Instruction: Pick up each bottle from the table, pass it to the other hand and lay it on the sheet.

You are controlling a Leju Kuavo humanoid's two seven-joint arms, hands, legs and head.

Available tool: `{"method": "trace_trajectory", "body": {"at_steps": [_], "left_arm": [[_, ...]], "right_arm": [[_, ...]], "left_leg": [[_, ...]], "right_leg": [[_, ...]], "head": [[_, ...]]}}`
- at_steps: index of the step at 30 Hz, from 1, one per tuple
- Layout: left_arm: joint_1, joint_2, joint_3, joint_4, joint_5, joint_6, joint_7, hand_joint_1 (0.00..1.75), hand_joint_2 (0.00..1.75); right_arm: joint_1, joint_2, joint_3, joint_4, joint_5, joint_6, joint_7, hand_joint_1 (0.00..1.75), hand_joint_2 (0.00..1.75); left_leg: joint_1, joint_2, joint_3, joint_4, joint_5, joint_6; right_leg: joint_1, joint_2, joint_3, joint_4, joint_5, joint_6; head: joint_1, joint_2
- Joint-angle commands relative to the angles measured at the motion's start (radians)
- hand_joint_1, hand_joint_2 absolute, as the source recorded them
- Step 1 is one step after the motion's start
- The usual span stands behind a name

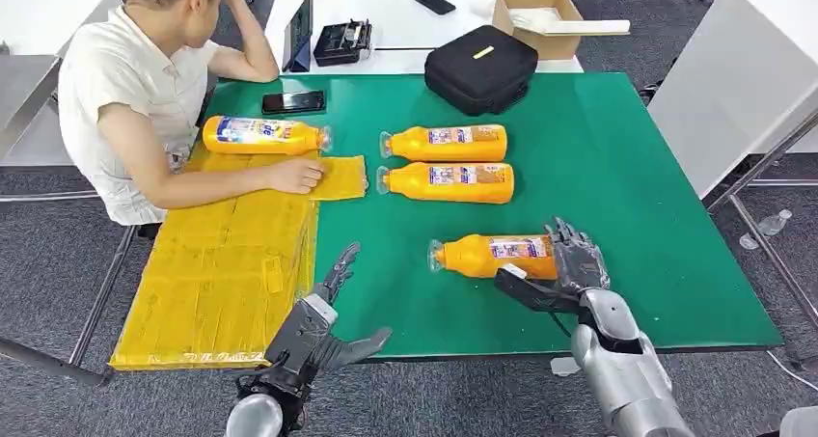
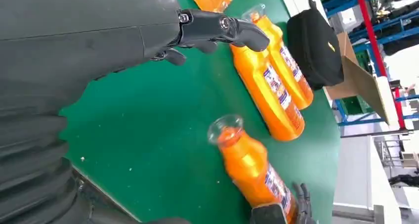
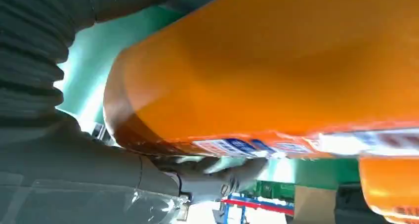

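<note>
Bottle (image 1: 492,255) lies near the worktop's (image 1: 617,167) front edge, right hand (image 1: 576,257) wrapped round its base; it needs a firm grip before lifting toward the empty, spread left hand (image 1: 323,331).

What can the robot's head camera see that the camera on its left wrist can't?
Only the head view: a person leaning on the yellow sheet, a bottle on the sheet, and a phone.

Only the left wrist view: blue and red racks beyond the table.

Both: the green table, the nearest bottle with the right hand around its base, two more bottles, the black bag, the cardboard box and the left hand, holding nothing.
</note>
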Motion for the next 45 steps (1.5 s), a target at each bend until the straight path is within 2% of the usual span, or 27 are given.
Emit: {"method": "trace_trajectory", "body": {"at_steps": [1, 3, 6, 12, 15, 20, 22, 24, 25, 26, 27, 31, 36, 45], "left_arm": [[-0.029, -0.036, -0.04, 0.075, 0.006, -0.008, -0.01, 0.0, 1.75], [-0.029, -0.034, -0.046, 0.077, 0.008, -0.009, -0.013, 0.0, 1.75], [-0.032, -0.032, -0.053, 0.079, 0.01, -0.007, -0.016, 0.0, 1.75], [-0.032, -0.031, -0.053, 0.078, 0.011, -0.006, -0.017, 0.0, 1.75], [-0.033, -0.031, -0.055, 0.076, 0.012, -0.006, -0.018, 0.0, 1.75], [-0.021, -0.034, -0.051, 0.062, 0.022, 0.002, -0.025, 0.0, 1.75], [-0.011, -0.031, -0.046, 0.063, 0.031, 0.01, -0.034, 0.0, 1.75], [-0.008, -0.03, -0.046, 0.063, 0.032, 0.011, -0.036, 0.0, 1.75], [-0.008, -0.03, -0.046, 0.063, 0.032, 0.011, -0.036, 0.0, 1.75], [-0.008, -0.03, -0.046, 0.063, 0.032, 0.011, -0.036, 0.0, 1.75], [-0.011, -0.037, -0.039, 0.062, 0.036, 0.015, -0.038, 0.0, 1.75], [0.002, -0.05, -0.023, 0.076, 0.138, -0.033, -0.007, 0.0, 1.75], [0.017, -0.031, -0.053, 0.091, 0.186, -0.027, -0.046, 0.0, 1.75], [0.012, -0.028, -0.057, 0.085, 0.194, -0.021, -0.043, 0.0, 1.75]], "right_arm": [[0.081, -0.047, -0.084, 0.151, -0.132, 0.037, -0.112, 1.75, 1.75], [0.124, -0.056, -0.108, 0.114, -0.212, 0.056, -0.161, 1.75, 1.75], [0.173, -0.08, -0.093, 0.058, -0.279, 0.068, -0.18, 1.75, 1.75], [0.175, -0.081, -0.092, 0.049, -0.312, 0.076, -0.187, 1.75, 1.75], [0.191, -0.089, -0.085, 0.021, -0.339, 0.068, -0.197, 1.75, 1.75], [0.218, -0.047, -0.096, -0.077, -0.394, 0.014, -0.228, 1.75, 1.75], [0.254, -0.03, -0.107, -0.147, -0.435, 0.015, -0.253, 1.75, 1.75], [0.264, -0.027, -0.106, -0.162, -0.437, 0.018, -0.249, 1.75, 1.75], [0.264, -0.027, -0.106, -0.162, -0.437, 0.018, -0.249, 1.75, 1.75], [0.264, -0.027, -0.106, -0.162, -0.437, 0.018, -0.249, 1.75, 1.75], [0.271, -0.017, -0.116, -0.188, -0.474, 0.03, -0.275, 1.75, 1.75], [0.279, 0.046, -0.071, -0.321, -0.509, 0.04, -0.298, 1.75, 1.75], [0.252, 0.084, -0.009, -0.35, -0.511, 0.04, -0.272, 1.75, 1.75], [0.255, 0.076, -0.012, -0.343, -0.522, 0.034, -0.282, 1.75, 1.75]], "left_leg": [[0.003, -0.007, 0.0, -0.001, 0.002, 0.001], [0.004, -0.006, -0.001, -0.002, 0.003, 0.001], [0.003, -0.011, 0.004, -0.002, 0.0, 0.002], [0.003, -0.007, 0.007, -0.001, -0.003, 0.003], [0.004, -0.009, 0.007, -0.001, -0.003, 0.004], [0.004, -0.006, 0.007, -0.001, -0.004, 0.004], [0.004, -0.005, 0.007, -0.001, -0.004, 0.004], [0.004, -0.005, 0.008, -0.001, -0.005, 0.004], [0.004, -0.006, 0.007, -0.002, -0.004, 0.004], [0.004, -0.005, 0.006, -0.001, -0.004, 0.004], [0.004, -0.004, 0.006, -0.002, -0.005, 0.004], [0.004, -0.003, 0.005, 0.0, -0.005, 0.004], [0.004, 0.004, 0.004, -0.002, -0.005, 0.004], [0.002, -0.002, -0.002, -0.001, -0.004, 0.005]], "right_leg": [[0.003, -0.008, 0.004, -0.004, 0.001, -0.004], [0.005, -0.009, 0.005, -0.007, 0.002, -0.007], [0.004, -0.012, 0.009, -0.007, -0.002, -0.003], [0.004, -0.006, 0.013, -0.01, -0.003, 0.0], [0.004, -0.008, 0.015, -0.012, -0.003, 0.0], [0.004, -0.005, 0.016, -0.014, -0.002, 0.0], [0.004, -0.004, 0.016, -0.014, -0.002, 0.0], [0.003, -0.003, 0.017, -0.013, -0.003, 0.001], [0.004, -0.005, 0.016, -0.014, -0.003, -0.003], [0.003, -0.003, 0.019, -0.013, -0.002, 0.0], [0.004, -0.002, 0.024, -0.014, -0.002, -0.001], [0.004, -0.002, 0.022, -0.012, -0.001, 0.0], [0.003, 0.004, 0.019, -0.012, 0.0, 0.0], [0.001, 0.0, 0.017, -0.011, -0.001, 0.003]], "head": [[0.0, 0.0], [0.0, 0.0], [0.0, 0.0], [0.0, 0.0], [0.0, 0.0], [0.0, 0.0], [0.0, 0.0], [0.0, 0.0], [0.0, 0.0], [0.0, 0.0], [0.0, 0.0], [0.0, 0.0], [0.0, 0.0], [0.0, 0.0]]}}
